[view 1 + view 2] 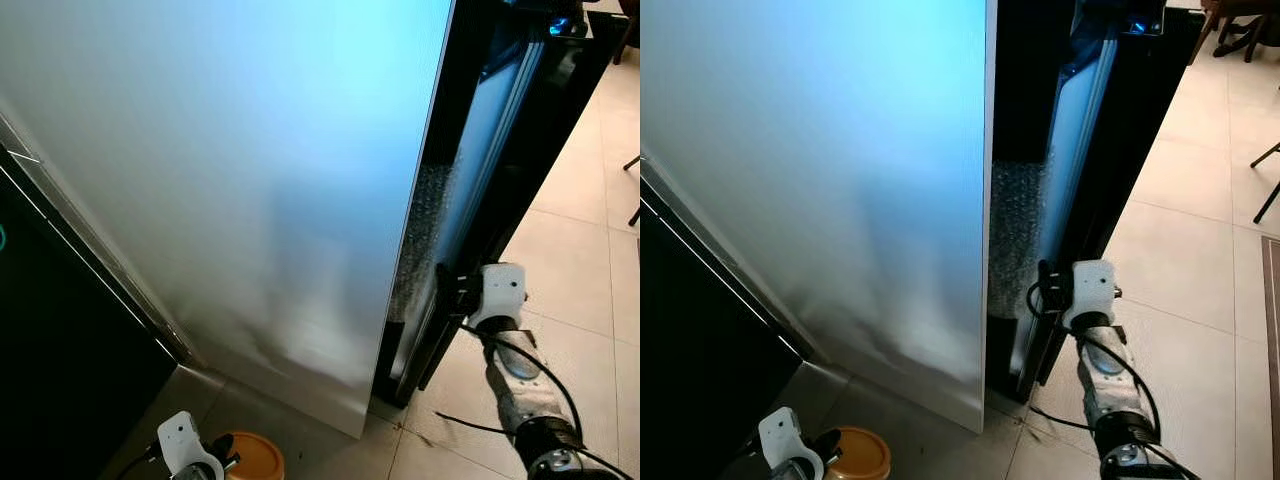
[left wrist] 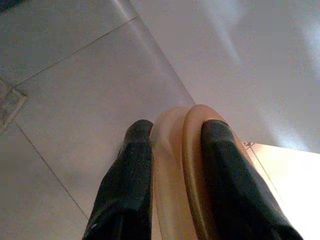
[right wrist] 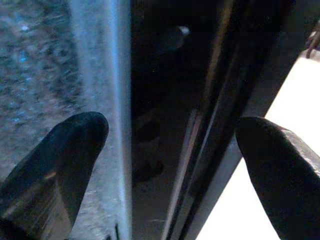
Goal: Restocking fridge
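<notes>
A: Landmark?
B: The fridge's side wall, big pale silver panel, broad face toward the camera. Everything is placed off that.

A: Right tool?
B: The right tool (image 3: 170,165) is at the door's lower free edge, on the black frame to the right of the silver panel. Fingers spread wide, released, the black door edge between them. In the right wrist view one finger sits over the bubble-textured side, the other over the black frame side. Can't tell if either finger touches.

A: Arm?
B: The right arm (image 1: 520,400), silver with a white wrist block, reaches up from low beside the door's bottom corner, black cable looping along it.

A: Left tool?
B: The left tool (image 2: 172,165) is low, below the silver panel's bottom edge and on its outer face side. It's clenched on a tan round container (image 2: 185,170), one black finger on each side of the rim. In the head views the container's orange-tan top (image 1: 250,455) shows right next to the white wrist block.

A: Anything inside the gap beside the panel?
B: Bubble-textured lining (image 1: 1015,230) just behind the panel edge. The rest is too dark.

A: Floor?
B: Pale floor tiles (image 1: 590,260) beyond the black-framed door, away from the panel.
</notes>
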Robot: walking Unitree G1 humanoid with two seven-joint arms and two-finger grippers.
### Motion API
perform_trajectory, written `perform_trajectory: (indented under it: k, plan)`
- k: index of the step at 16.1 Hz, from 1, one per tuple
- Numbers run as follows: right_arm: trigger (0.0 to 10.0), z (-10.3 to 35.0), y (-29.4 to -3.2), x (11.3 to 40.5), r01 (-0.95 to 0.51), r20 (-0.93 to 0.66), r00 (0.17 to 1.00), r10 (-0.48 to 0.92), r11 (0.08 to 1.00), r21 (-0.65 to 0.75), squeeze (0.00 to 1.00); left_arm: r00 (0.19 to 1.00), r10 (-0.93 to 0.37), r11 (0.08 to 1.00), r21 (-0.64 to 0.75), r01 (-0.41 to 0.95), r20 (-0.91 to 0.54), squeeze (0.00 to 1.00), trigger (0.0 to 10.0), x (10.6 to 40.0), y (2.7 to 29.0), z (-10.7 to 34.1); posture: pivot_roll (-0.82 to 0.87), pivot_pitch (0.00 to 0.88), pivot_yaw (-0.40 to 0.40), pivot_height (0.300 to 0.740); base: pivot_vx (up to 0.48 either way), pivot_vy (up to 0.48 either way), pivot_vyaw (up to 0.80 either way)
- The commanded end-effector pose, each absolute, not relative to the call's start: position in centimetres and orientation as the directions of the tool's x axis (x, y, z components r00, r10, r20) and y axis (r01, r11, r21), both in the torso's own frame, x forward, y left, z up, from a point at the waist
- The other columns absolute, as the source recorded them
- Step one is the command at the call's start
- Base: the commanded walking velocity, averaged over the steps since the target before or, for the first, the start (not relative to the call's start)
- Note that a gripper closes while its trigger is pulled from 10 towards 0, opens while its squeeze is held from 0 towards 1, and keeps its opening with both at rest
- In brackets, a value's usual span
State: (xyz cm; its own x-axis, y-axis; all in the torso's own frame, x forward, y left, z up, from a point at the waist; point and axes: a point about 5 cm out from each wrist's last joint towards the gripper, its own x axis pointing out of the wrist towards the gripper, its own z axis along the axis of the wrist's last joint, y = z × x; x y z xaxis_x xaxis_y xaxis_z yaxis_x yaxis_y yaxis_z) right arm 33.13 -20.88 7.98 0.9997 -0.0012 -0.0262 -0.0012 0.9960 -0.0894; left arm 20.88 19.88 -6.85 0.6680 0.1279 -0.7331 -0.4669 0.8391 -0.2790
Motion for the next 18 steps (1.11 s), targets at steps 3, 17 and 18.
perform_trajectory:
  k: [3,17,18]
  plan:
    - [10.0,8.9,-21.4,33.6,0.007,-0.001,1.000,-0.007,0.994,-0.111,0.00,0.652,0.134,0.845,-0.258,-0.468,-0.746,0.00,10.0,20.4,20.1,-7.1,-0.12,0.072,0.060,0.740,0.000,0.000,0.00]
    - [10.0,4.6,-32.2,25.6,0.549,-0.094,0.803,-0.589,0.791,-0.270,0.00,0.656,0.131,0.849,-0.258,-0.461,-0.743,0.00,10.0,20.6,20.0,-7.0,-0.13,0.075,0.055,0.740,0.000,0.000,0.00]
    - [10.0,4.2,-32.7,24.9,0.576,-0.108,0.777,-0.620,0.770,-0.276,0.00,0.656,0.132,0.850,-0.257,-0.461,-0.743,0.00,10.0,20.6,20.0,-7.0,-0.13,0.075,0.056,0.740,0.000,0.000,0.00]
